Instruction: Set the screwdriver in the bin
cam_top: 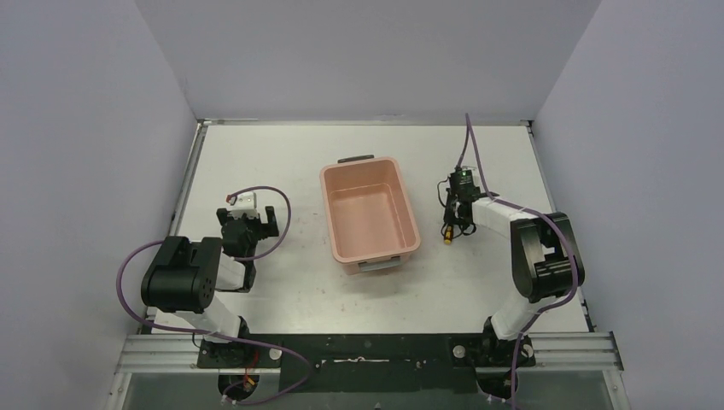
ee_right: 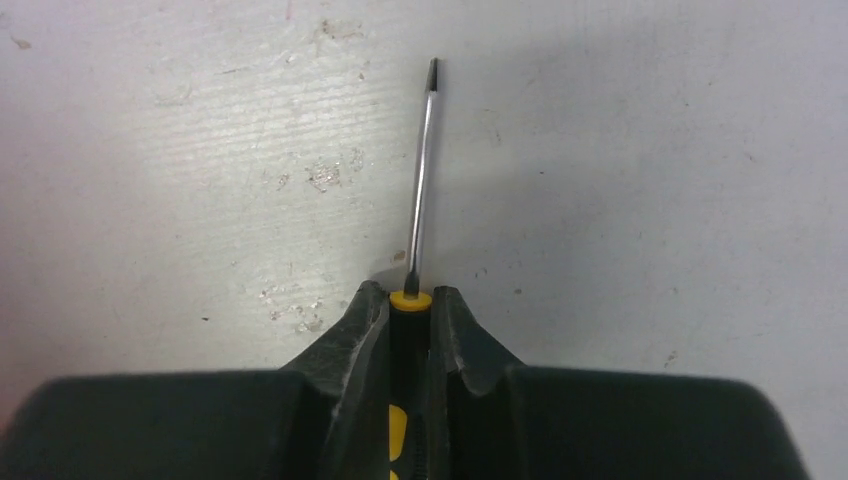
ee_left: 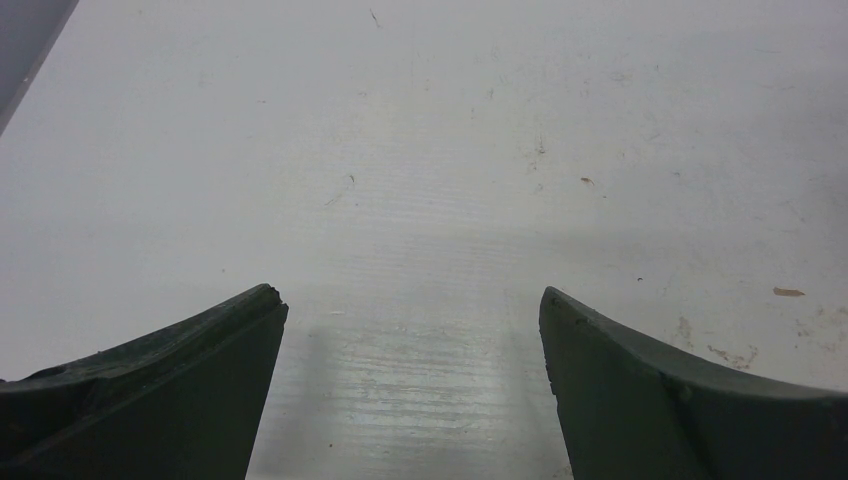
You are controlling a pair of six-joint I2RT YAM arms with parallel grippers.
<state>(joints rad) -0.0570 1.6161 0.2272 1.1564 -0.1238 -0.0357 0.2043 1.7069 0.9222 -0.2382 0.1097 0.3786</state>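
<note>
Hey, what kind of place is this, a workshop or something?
Probably a robotics lab test cell: a white table boxed in by plain panels, a left arm and right arm bolted to a metal rail, plus a pink bin and screwdriver.

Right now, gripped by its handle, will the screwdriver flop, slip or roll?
Probably stiff: the screwdriver has a straight metal shaft. Likely light, being small beside the bin. Its round handle might twist in the right gripper.

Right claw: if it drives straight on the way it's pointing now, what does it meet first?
The bare table. The right claw, shut on the screwdriver, points down at it with nothing else ahead; contact looks almost immediate, though depth is hard to judge.
</note>
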